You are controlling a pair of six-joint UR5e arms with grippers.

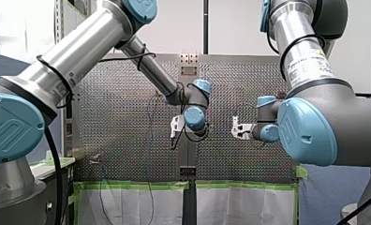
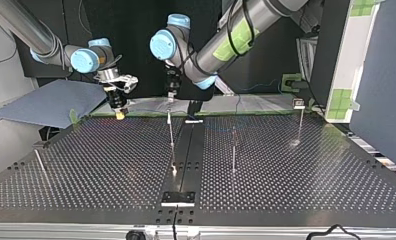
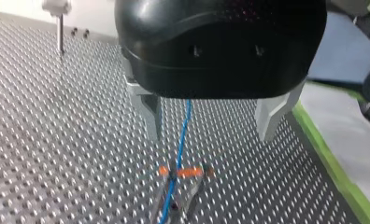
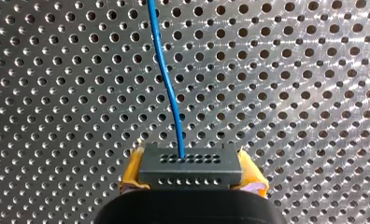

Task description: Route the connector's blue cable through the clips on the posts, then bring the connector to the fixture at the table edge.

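Connector (image 4: 190, 161) sits clamped in my right gripper (image 4: 191, 173), base hidden behind jaws.

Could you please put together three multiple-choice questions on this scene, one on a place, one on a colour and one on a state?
1. Where is the connector?
A. in the fixture
B. between my right gripper's fingers
C. hanging from a post

2. What colour are the pads on my right gripper's fingers?
A. yellow
B. green
C. white

3. How do my left gripper's fingers stand?
A. shut on the connector
B. shut on a post
C. open, with the blue cable running between them

Answers:
1 B: the right wrist view shows the pads pressed against both sides of the connector.
2 A: yellow shows on either side of the connector.
3 C: the left wrist view shows the fingers apart and clear of the cable.
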